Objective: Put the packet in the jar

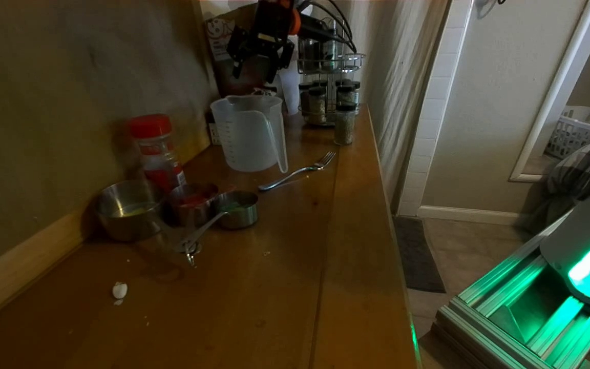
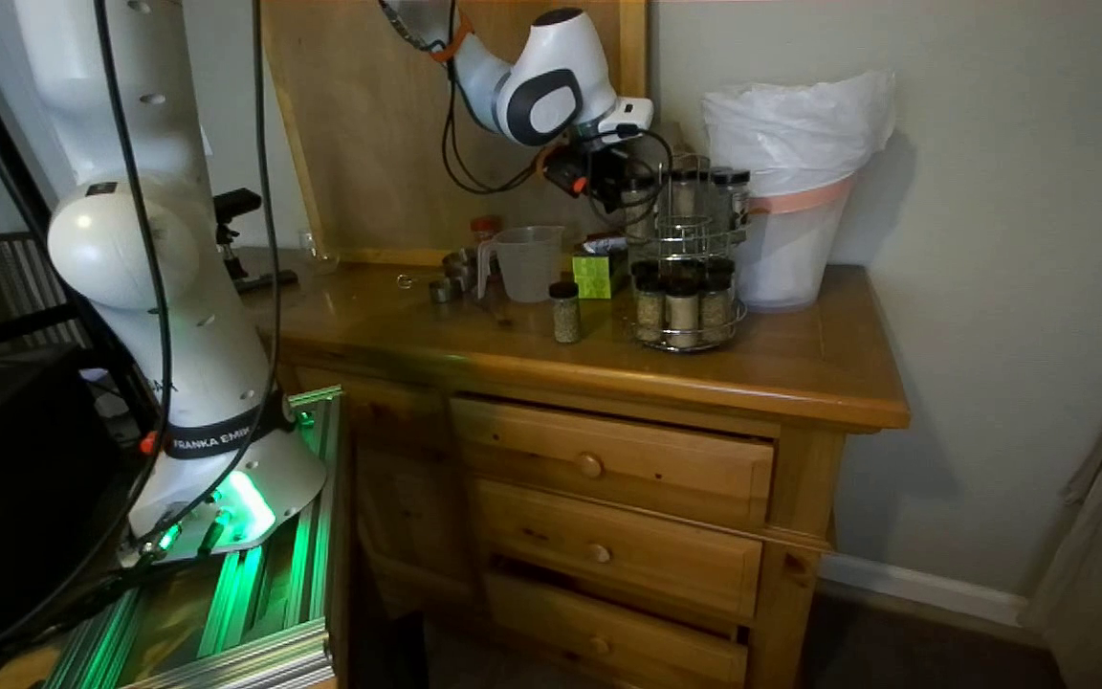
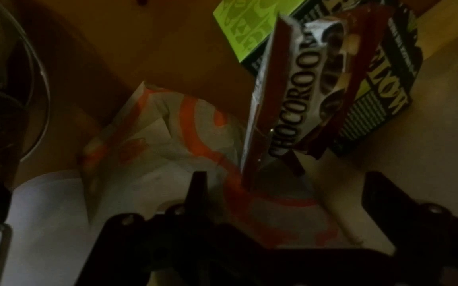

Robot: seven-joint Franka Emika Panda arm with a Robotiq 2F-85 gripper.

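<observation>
Black jaws hang over the worktop (image 1: 269, 302), spread v. wide w/ nothing in their grip. Wrist view: the packet (image 3: 312, 83) sits at approx. 12 to 1 o'clock, clear of them, reddish-brown w/ CHOCOROOM lettering, slanting across a green box (image 3: 386, 83); whether it's on the box or just leaning, can't tell. Crumpled paper (image 3: 157, 171) w/ orange marks shows beyond the jaws, out to 10 o'clock. The jar (image 1: 244, 141) stands upright on the worktop, packet outside it; in an exterior view I see it at 6 o'clock below the jaws. Round the jar there, clockwise: wire spice rack (image 1: 352, 63) at 2, dark-topped glass bottle (image 1: 345, 125) at 3, fork (image 1: 298, 172) lying near at 4, three metal cups (image 1: 236, 212) at 7, red-capped bottle (image 1: 156, 154) at approx. 9. Farther out, in an exterior view, the arm base (image 2: 283, 478) glows green at approx. 8 o'clock from the jar.
</observation>
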